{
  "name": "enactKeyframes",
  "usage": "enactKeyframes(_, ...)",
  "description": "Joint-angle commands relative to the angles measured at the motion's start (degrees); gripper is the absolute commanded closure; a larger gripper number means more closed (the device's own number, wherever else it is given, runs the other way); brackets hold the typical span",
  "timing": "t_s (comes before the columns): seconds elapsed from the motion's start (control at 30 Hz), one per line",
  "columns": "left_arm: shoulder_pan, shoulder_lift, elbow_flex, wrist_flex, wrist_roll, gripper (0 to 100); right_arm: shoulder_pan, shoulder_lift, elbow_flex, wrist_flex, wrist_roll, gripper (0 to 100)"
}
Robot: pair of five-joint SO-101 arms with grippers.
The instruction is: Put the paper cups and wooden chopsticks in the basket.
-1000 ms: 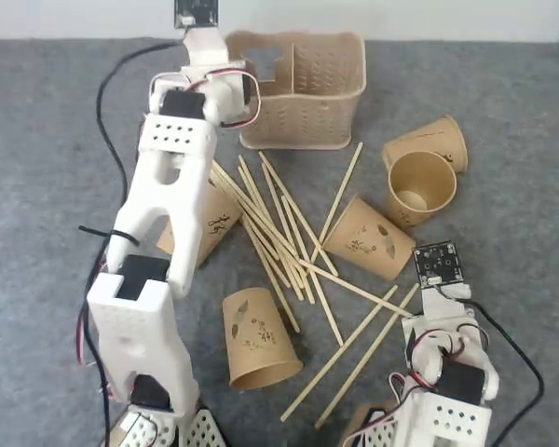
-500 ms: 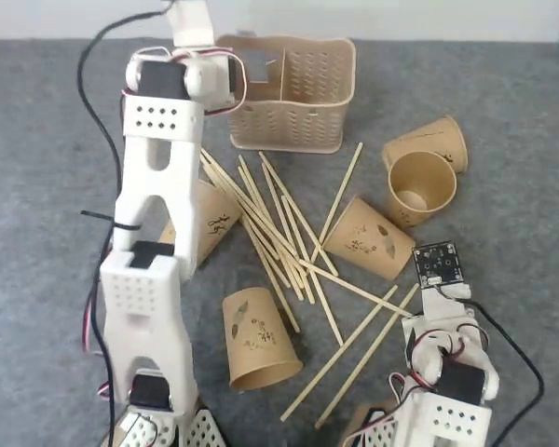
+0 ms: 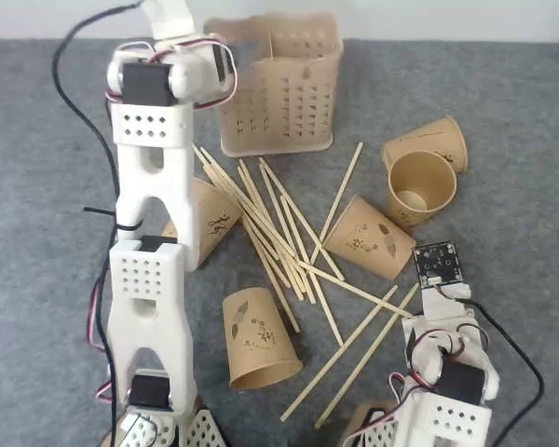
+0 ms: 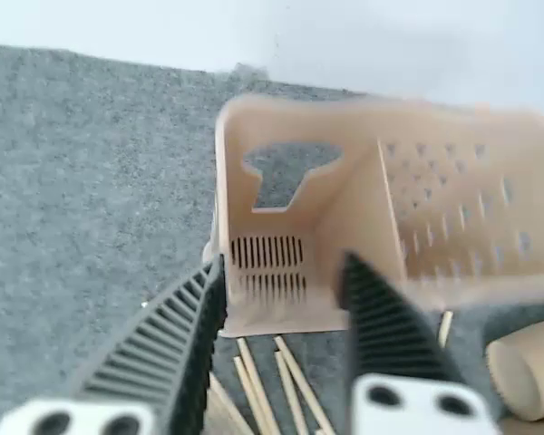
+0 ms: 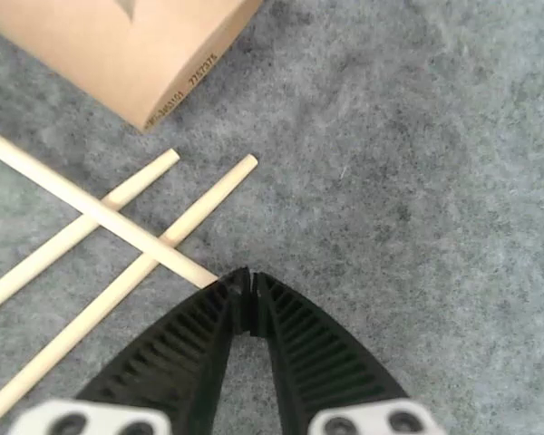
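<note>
**Q:** Where does the basket (image 3: 278, 88) stand?
**A:** At the far end of the grey table (image 3: 503, 84), with its perforated wall turned toward the high camera.

**Q:** State of the left claw (image 4: 283, 272)?
**A:** Fingers apart and gripping nothing, just in front of the basket's end wall, the one with the handle cut-out. The left arm (image 3: 154, 233) stretches along the table's left side.

**Q:** And the right claw (image 5: 251, 283)?
**A:** Fingers together and empty, pointing down at the table, with the tips just beside one chopstick's end.

**Q:** Where are the task objects?
**A:** Five paper cups (image 3: 368, 237) lie on the table outside the basket. One is partly under the left arm, one is nearest the arm bases and one is mid-table. Two touch at the right, one of them with its mouth toward the camera. The wooden chopsticks (image 3: 279, 223) lie strewn and crossing between the cups, in front of the basket.
</note>
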Motion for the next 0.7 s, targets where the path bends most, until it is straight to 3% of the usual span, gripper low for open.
enactKeyframes(0.0,-1.14,-0.97,-0.31,-1.23,3.25,76,0.92,-0.92,-0.35,-0.22,0.44,99.1)
enactKeyframes(0.33,0.97,-1.32,-12.97,7.38,3.34,76,0.92,-0.92,-0.35,-0.22,0.44,99.1)
enactKeyframes(0.67,5.27,-2.81,-8.92,6.95,2.99,76,0.92,-0.92,-0.35,-0.22,0.44,99.1)
